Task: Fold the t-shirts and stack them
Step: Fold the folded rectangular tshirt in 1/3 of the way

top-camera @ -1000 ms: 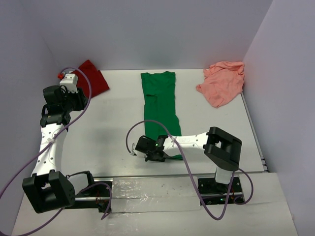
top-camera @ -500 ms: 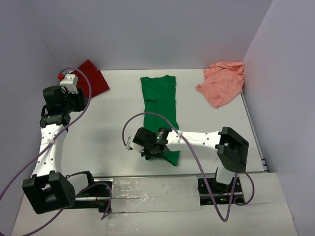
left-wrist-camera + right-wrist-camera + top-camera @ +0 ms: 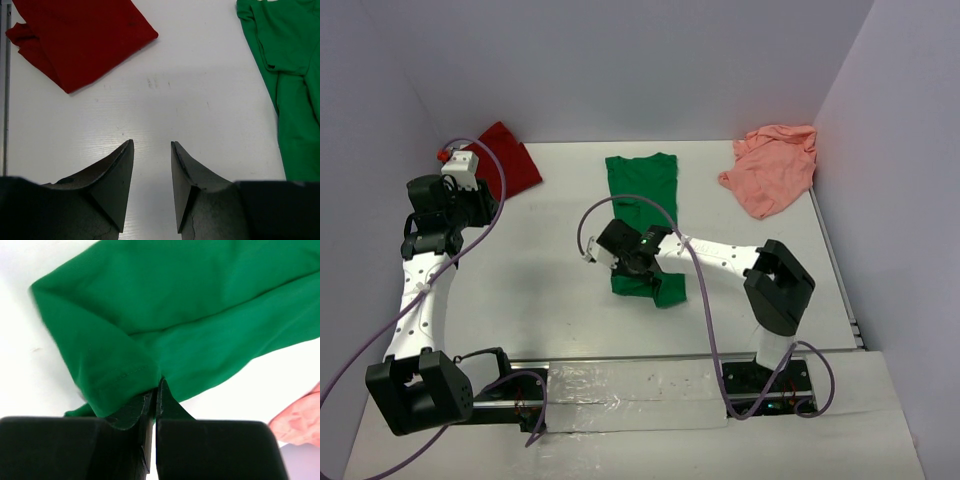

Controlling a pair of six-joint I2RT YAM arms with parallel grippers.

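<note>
Green t-shirt [image 3: 642,190]: centre of table [image 3: 550,290], near hem raised, pinched between the pressed-together jaws of the right gripper [image 3: 156,392].
Left gripper [image 3: 152,150]: jaws spread, empty, near red t-shirt [image 3: 80,35].
Pink t-shirt [image 3: 775,170]: far right, crumpled.
Risk: thin hem slips out of the pinch, so the fold lands skewed.

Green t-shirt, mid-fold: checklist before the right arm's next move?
1. Grip: right end effector shut on green t-shirt hem: ok.
2. Single cloth layer pinched: cannot tell.
3. Spare arm: left end effector open over bare table, touching no cloth: ok.
4. Fold path: dark red t-shirt and salmon pink t-shirt lie apart from the green one: ok.
5. Snag: purple cable arcs above the green cloth; contact: cannot tell.
6. Pink one flat for folding: not ok, crumpled.
</note>
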